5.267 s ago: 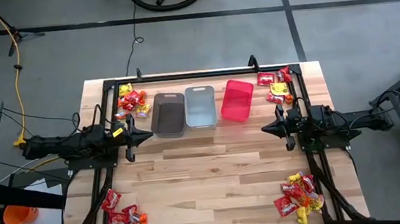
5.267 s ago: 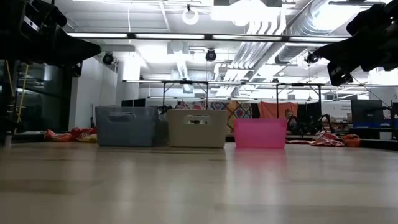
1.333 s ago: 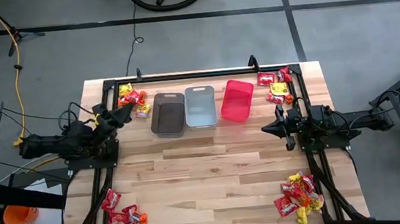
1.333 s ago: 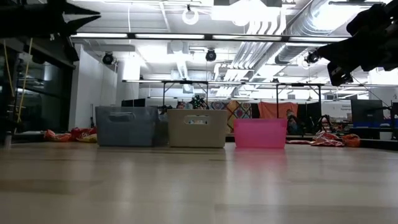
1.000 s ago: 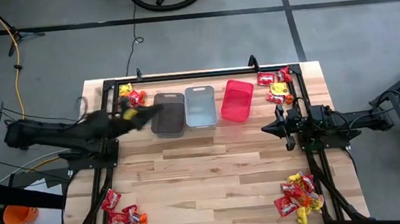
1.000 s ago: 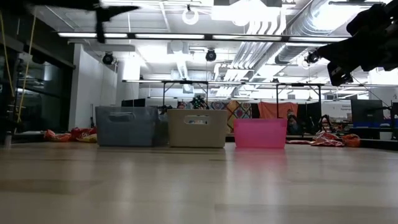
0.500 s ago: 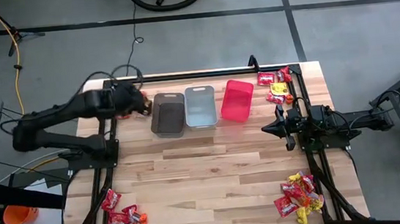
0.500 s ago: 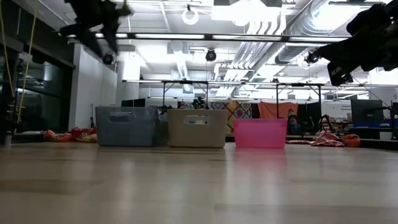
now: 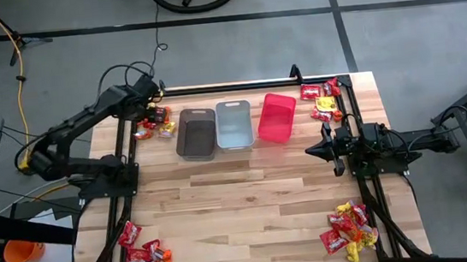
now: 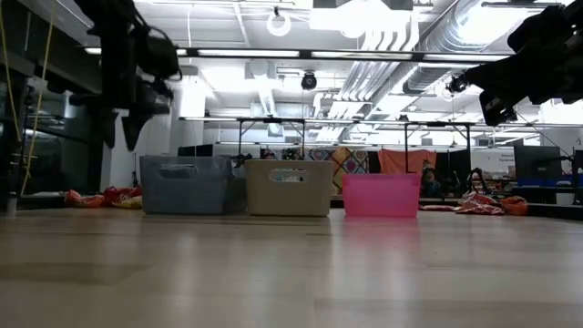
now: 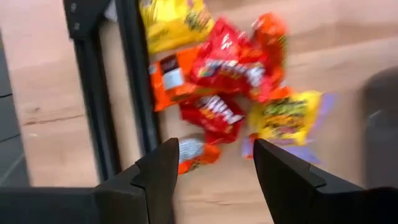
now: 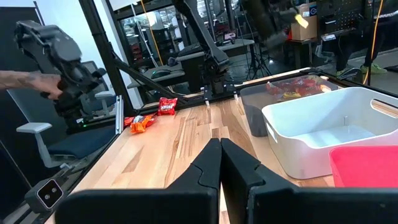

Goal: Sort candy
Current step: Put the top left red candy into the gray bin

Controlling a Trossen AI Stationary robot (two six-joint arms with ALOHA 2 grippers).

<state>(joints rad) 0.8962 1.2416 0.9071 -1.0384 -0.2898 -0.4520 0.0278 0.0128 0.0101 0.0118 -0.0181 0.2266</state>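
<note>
Overhead view of the wooden table point(image 9: 248, 190) with three bins in a row near the upper centre of the frame: a brown bin point(image 9: 196, 134), a grey bin point(image 9: 234, 124) and a pink bin point(image 9: 277, 117). The candy lies in four heaps at the table's corners: an upper-left heap point(image 9: 154, 123) just left of the brown bin, an upper-right heap point(image 9: 323, 99), a lower-left heap point(image 9: 141, 257) and a lower-right heap point(image 9: 349, 230). The left gripper point(image 9: 155, 104) is reached to the upper left of the frame, hanging above the upper-left heap; in the left wrist view its fingers point(image 11: 163, 177) stand apart with nothing between them, and red, orange and yellow wrappers point(image 11: 227, 81) lie below on the wood beside a black frame rail point(image 11: 134, 81). The right gripper point(image 9: 314, 150) waits at the right middle of the overhead frame, just below the upper-right heap; in the right wrist view its fingers point(image 12: 239, 171) are pressed together, empty. In the low view the three bins stand in a row at mid-frame, and the left arm point(image 10: 127, 64) hangs at upper left above the red wrappers point(image 10: 102, 197).
</note>
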